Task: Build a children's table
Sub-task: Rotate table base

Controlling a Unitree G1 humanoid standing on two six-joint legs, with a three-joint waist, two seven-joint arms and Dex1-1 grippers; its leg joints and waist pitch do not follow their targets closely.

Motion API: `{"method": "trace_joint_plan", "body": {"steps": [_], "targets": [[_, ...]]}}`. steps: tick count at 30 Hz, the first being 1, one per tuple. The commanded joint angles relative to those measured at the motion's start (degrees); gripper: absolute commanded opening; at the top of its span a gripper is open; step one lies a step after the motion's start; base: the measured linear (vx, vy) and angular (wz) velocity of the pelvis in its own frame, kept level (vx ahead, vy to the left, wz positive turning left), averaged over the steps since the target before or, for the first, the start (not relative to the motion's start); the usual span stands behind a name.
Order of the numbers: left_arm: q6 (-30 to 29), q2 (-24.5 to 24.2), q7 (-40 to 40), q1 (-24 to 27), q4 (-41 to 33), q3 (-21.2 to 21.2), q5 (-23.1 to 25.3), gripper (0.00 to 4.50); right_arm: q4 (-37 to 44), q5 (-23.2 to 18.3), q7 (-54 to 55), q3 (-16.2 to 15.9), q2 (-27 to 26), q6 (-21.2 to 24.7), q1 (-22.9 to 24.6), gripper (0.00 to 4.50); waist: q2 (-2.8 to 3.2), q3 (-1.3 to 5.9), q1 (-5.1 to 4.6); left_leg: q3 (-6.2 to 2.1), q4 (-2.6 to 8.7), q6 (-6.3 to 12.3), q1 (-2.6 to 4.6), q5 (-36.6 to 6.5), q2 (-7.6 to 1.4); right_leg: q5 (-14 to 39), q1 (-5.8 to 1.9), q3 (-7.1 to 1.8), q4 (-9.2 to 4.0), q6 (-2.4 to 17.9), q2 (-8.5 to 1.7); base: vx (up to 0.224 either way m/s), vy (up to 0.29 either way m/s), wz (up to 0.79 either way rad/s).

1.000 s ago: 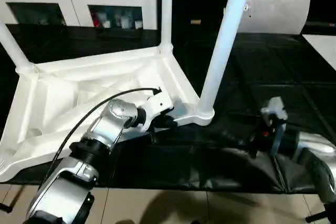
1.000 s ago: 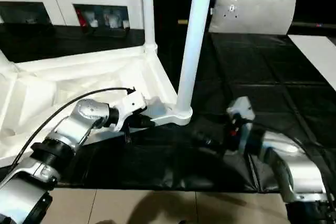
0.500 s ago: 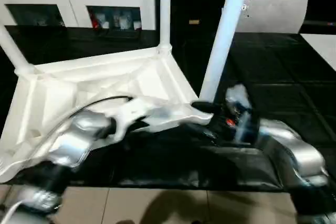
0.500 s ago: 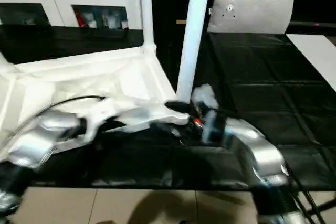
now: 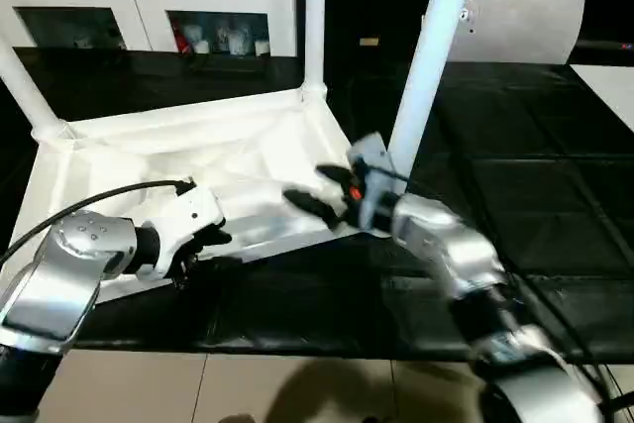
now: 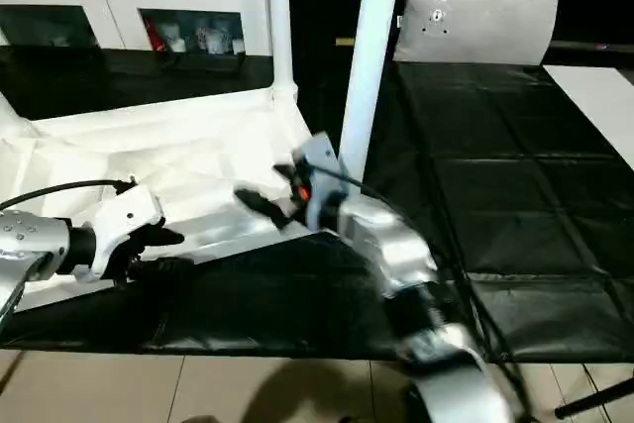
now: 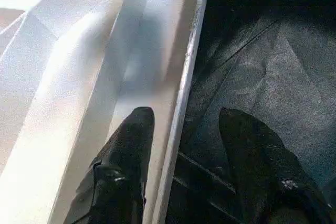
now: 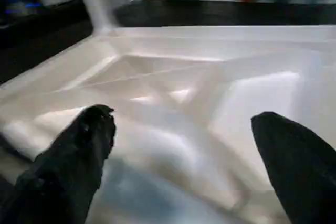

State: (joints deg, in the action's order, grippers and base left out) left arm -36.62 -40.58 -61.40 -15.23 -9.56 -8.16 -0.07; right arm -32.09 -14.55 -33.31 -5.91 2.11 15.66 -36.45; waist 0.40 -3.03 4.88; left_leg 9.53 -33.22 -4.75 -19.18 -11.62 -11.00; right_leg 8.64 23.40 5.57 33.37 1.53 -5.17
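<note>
- Head view: white ribbed plastic tabletop (image 5: 198, 160) lies underside-up on black mat (image 5: 555, 205); tapered white tube legs (image 5: 431, 56) stand in far sockets. Right gripper (image 5: 319, 193), wide open and empty, hovers over its near-right corner, the nearer arm.
- Left wrist: left gripper (image 7: 181, 129) half-open, straddling near rim, gripping nothing.
- Right wrist: ribs lie at twelve o'clock.
</note>
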Motion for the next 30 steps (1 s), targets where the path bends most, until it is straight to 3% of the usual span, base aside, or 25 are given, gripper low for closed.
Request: {"method": "trace_joint_plan", "body": {"steps": [1, 5, 8, 10, 18, 20, 22, 24, 28, 29, 30], "targets": [[-0.57, -0.17, 0.83, 0.29, -1.24, -1.0, 0.74, 2.25, -2.22, 0.71, 3.08, 1.77, -0.01, -1.62, -0.54, 4.5, 1.26, 3.43, -0.57, -0.32, 4.47, -2.06, 0.03, -13.93, -1.66, 15.53, -2.86, -3.13, -2.94, 11.09, -2.91, 0.0, 0.0, 0.0], [1.63, 0.88, 2.29, -0.41, -0.54, -4.12, 2.61, 2.25, -8.37, 1.73, 9.55, 4.94, -0.77, -5.84, -2.35, 4.5, 1.34, 3.56, -0.49, -0.24, 4.32, -2.02, 0.04, -13.87, -1.54, 15.13, -2.86, -3.13, -2.96, 11.09, -2.91, 0.0, 0.0, 0.0], [6.16, 2.18, 4.95, -1.07, 1.76, -6.22, 5.24, 2.25, -13.65, -1.3, 14.69, 10.53, -0.43, -8.02, -4.52, 4.5, 1.44, 3.6, -0.41, -0.18, 4.25, -1.97, 0.23, -14.01, -1.58, 14.04, -2.66, -3.15, -2.85, 11.36, -2.73, 0.0, 0.0, 0.0], [8.08, 2.17, 5.93, -1.07, 2.99, -7.89, 6.89, 2.25, -16.18, -2.01, 16.83, 12.47, 0.21, -9.52, -5.59, 4.5, 1.56, 3.6, -0.32, -0.18, 4.19, -2.08, 0.26, -14.6, -1.57, 13.99, -2.66, -3.14, -2.84, 11.38, -2.74, 0.0, 0.0, 0.0], [11.79, 5.17, 10.3, -2.71, 7.91, -11.41, 9.75, 2.25, -21.75, -1.43, 21.18, 15.99, 4.69, -14.56, -7.71, 4.5, 0.92, 3.85, -0.34, -0.03, 3.82, -0.69, -0.41, -12.71, -1.32, 13.71, -3.23, -3.05, -2.68, 11.42, -2.9, 0.0, 0.0, 0.0], [14.0, 5.74, 11.78, -4.05, 10.08, -11.72, 11.09, 2.25, -23.2, -1.4, 21.94, 17.29, 6.18, -15.4, -8.13, 4.5, 0.96, 3.76, -0.24, 0.01, 3.67, -0.58, -0.16, -13.76, -1.29, 16.22, -2.83, -2.99, -3.0, 11.01, -2.85, 0.0, 0.0, 0.0], [15.71, 6.52, 13.08, -5.15, 11.77, -11.66, 11.63, 2.25, -24.6, -1.42, 22.32, 18.18, 7.36, -16.27, -8.52, 4.5, 0.91, 3.76, -0.22, -0.01, 3.62, -0.58, -0.37, -13.99, -1.26, 16.53, -2.94, -2.95, -2.96, 10.87, -2.83, 0.0, 0.0, 0.0], [17.55, 7.81, 14.73, -6.91, 14.47, -12.16, 12.4, 2.25, -25.35, -1.63, 22.86, 19.23, 9.05, -16.92, -8.3, 4.5, 0.62, 3.83, -0.1, 0.15, 3.47, -0.49, -0.11, -14.33, -1.33, 17.01, -2.67, -2.91, -3.1, 10.54, -2.74, 0.0, 0.0, 0.0], [20.35, 9.8, 16.51, -9.56, 19.1, -13.94, 13.49, 2.25, -26.21, -1.87, 23.58, 20.42, 11.34, -17.82, -7.54, 4.5, 0.83, 4.13, -0.05, 0.08, 3.24, -0.09, -0.51, -12.05, -1.32, 14.02, -2.87, -2.86, -2.57, 10.92, -2.68, 0.0, 0.0, 0.0], [21.67, 10.72, 17.56, -10.82, 21.51, -14.41, 13.86, 2.25, -26.16, -2.08, 23.69, 20.94, 11.95, -17.97, -7.06, 4.5, 0.5, 4.22, -0.07, 0.1, 3.15, 0.32, -0.93, -10.56, -1.22, 12.17, -3.13, -2.81, -2.32, 11.17, -2.71, 0.0, 0.0, 0.0], [22.99, 11.38, 18.38, -11.89, 23.63, -14.75, 14.32, 2.25, -26.42, -2.21, 23.69, 21.29, 12.38, -18.2, -6.84, 4.5, 0.52, 4.21, -0.01, 0.17, 3.07, 0.67, -0.9, -10.4, -1.08, 12.22, -3.04, -2.75, -2.46, 11.16, -2.62, 0.0, 0.0, 0.0]]}}
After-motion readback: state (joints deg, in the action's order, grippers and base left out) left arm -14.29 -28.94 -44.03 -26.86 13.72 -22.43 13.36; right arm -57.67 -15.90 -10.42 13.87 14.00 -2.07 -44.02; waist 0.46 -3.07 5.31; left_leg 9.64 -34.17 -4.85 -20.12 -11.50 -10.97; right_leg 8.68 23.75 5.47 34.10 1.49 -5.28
